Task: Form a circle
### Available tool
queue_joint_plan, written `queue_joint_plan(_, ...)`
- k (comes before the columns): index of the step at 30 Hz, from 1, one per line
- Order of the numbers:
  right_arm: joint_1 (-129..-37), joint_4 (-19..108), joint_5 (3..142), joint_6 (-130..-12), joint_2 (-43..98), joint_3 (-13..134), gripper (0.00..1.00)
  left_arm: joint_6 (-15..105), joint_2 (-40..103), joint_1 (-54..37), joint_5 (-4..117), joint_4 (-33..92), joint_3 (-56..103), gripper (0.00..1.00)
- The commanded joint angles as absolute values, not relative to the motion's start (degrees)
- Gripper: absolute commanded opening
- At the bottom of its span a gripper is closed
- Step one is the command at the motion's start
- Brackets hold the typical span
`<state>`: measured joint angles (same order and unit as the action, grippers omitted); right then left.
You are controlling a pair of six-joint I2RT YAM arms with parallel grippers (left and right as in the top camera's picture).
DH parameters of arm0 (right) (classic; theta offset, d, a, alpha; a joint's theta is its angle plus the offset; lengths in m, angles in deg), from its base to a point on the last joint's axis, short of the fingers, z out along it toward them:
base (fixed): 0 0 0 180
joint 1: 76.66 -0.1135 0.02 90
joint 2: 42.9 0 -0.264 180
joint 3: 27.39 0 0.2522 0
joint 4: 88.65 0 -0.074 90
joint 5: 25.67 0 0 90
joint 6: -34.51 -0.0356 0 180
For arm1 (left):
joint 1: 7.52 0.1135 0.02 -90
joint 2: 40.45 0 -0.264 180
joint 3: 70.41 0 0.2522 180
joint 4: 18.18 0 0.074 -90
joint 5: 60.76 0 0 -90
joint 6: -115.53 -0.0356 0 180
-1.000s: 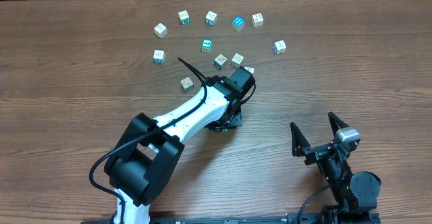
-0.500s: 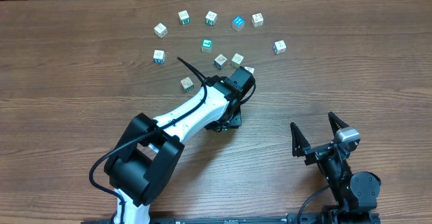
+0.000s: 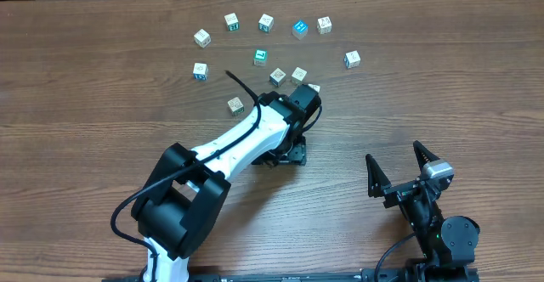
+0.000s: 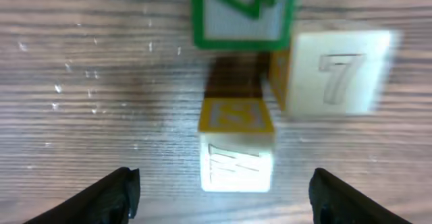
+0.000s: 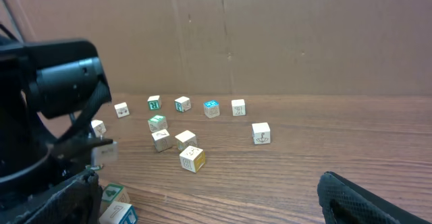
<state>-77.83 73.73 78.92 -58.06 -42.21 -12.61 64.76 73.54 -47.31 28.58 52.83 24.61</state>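
The cubes of the circle lie spread in a loose arc at the far side of the table, among them a teal cube (image 3: pixel 299 29) and a pale cube (image 3: pixel 235 105). My left gripper (image 3: pixel 289 153) hangs low under its white arm, just in front of them. In the left wrist view the left gripper (image 4: pixel 224 178) is open wide. A yellow-topped cube (image 4: pixel 236 150) sits free between its fingertips (image 4: pixel 125 187), touching neither. Behind it are a green-framed "4" cube (image 4: pixel 243 11) and a white "7" cube (image 4: pixel 334 72). My right gripper (image 3: pixel 393 151) stands open near the front edge, holding nothing.
The left arm (image 3: pixel 229 146) crosses the table's middle from its base at the front left. In the right wrist view a brown cardboard wall (image 5: pixel 270 35) closes off the far side, and two cubes (image 5: pixel 111 196) sit by the left gripper. Bare wood (image 3: pixel 442 87) lies to the right.
The left gripper's jaws have spread apart and let go of the yellow-topped cube, which now rests on the table. The arm has shifted only slightly. The right arm is still.
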Motion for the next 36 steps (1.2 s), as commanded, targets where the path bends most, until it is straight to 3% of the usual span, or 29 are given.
queue_joint_plan(1, -77.65, 74.04, 78.51, -57.79, -42.74, -13.18, 1.0, 62.72, 72.39, -47.99, 26.96, 57.34, 31.62, 0.8)
queue_joint_plan(11, -77.65, 74.04, 78.51, -57.79, -42.74, -13.18, 1.0, 57.56, 72.34, -44.88, 24.56, 63.46, 41.04, 0.81)
queue_joint_plan(27, -77.65, 74.04, 78.51, -57.77, -42.74, -13.18, 1.0, 57.19, 72.34, -30.07, 24.56, 62.56, 41.22, 0.85)
queue_joint_plan(29, -77.65, 74.04, 78.51, -57.77, -42.74, -13.18, 1.0, 57.19, 72.34, -29.08, 24.53, 62.47, 41.22, 0.91)
queue_joint_plan(30, -77.65, 74.04, 78.51, -57.79, -42.74, -13.18, 1.0, 57.19, 72.34, -28.27, 24.53, 62.49, 41.22, 1.0)
queue_joint_plan(36, -77.65, 74.04, 78.51, -57.79, -42.74, -13.18, 1.0, 57.21, 72.34, -27.77, 24.51, 62.47, 41.22, 1.0)
